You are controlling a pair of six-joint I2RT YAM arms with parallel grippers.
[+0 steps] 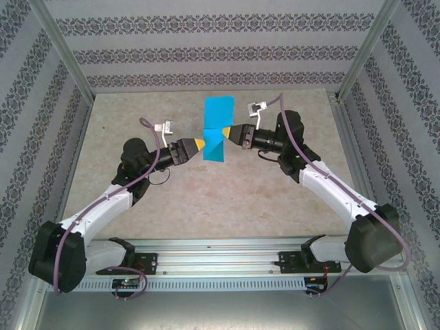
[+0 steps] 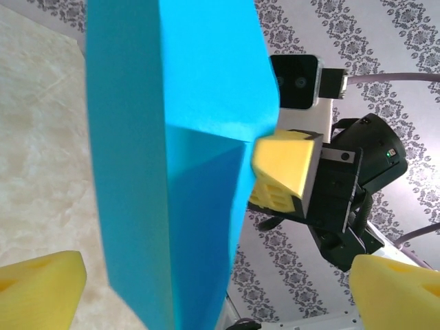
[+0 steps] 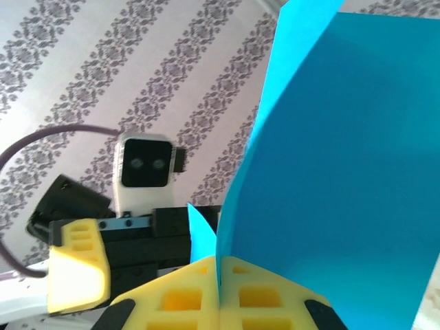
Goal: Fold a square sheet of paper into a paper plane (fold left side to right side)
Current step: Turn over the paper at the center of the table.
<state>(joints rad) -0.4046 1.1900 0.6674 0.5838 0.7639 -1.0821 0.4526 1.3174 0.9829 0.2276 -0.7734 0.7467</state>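
The square sheet of paper (image 1: 216,130), partly folded, is pinched at one edge by the right claw (image 1: 225,133) and is seemingly held up off the table (image 1: 137,124). The left claw (image 1: 199,144) is spread wide, just beside the sheet's opposite edge.

Bright, even light; blurred close foreground

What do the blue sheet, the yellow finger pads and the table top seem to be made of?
The blue sheet looks like thin matte paper: it holds a sharp crease and bends freely. The yellow pads are probably soft foam or a rubbery plastic, matte, with moulded square hollows. The table top looks smooth, with a mottled beige stone pattern, perhaps laminate or vinyl; I cannot tell which.
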